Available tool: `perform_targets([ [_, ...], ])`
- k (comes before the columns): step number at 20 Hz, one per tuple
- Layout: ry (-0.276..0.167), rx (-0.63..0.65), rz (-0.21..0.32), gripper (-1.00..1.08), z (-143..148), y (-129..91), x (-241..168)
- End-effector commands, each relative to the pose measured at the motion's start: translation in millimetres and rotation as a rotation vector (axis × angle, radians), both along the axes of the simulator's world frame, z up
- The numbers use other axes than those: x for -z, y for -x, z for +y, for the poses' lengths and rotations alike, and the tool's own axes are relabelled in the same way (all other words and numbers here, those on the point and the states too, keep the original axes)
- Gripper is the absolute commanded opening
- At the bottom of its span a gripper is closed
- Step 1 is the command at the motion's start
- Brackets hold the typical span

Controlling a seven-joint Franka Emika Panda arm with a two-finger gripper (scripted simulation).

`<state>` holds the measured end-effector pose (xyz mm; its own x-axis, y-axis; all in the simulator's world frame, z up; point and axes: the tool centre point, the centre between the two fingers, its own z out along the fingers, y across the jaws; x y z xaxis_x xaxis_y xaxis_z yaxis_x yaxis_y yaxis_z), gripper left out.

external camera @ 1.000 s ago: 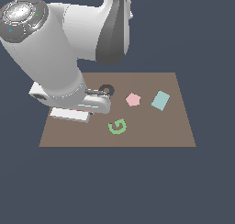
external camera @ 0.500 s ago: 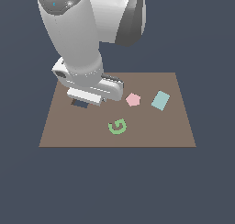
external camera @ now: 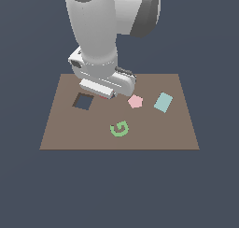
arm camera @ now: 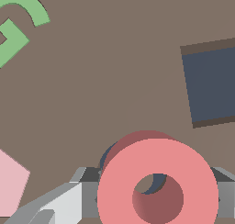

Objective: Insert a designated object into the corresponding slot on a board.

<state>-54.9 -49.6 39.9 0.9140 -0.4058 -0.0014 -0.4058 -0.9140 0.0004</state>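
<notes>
Brown board point(external camera: 163, 133) fills most of my working area, and the arm stands over its far half toward the exterior view's left. From outside I see the dark square cutout point(external camera: 84, 101) open and unfilled, with the pink pentagon point(external camera: 135, 101), the teal rectangle point(external camera: 163, 102) and the green letter G point(external camera: 119, 128) all sitting flush in the board, none of them my concern.

My gripper point(arm camera: 156, 191) sits low over the board, and in the wrist view the coral-red ring point(arm camera: 158, 182) is clamped between the jaws, lifted clear of the surface. So the pick is done, as I judge it. Just behind the ring a dark curved edge point(arm camera: 108, 156) shows in the board; I take that to be the ring-shaped slot, mostly hidden by the ring itself. The ring looks slightly offset from it, not yet seated.

What is left, by my reading: line the ring up over the slot, lower it in, and release.
</notes>
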Motion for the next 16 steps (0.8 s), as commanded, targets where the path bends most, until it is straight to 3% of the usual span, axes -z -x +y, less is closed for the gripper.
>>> perform_targets([
  [1, 0.000, 0.016, -0.001, -1.00, 4.3, 3.6, -0.5],
  [13, -0.001, 0.023, 0.000, -1.00, 7.6, 4.7, 9.3],
  [14, -0.001, 0.023, 0.000, 1.00, 7.6, 4.7, 9.3],
  [16, -0.001, 0.023, 0.000, 1.00, 7.6, 4.7, 9.3],
])
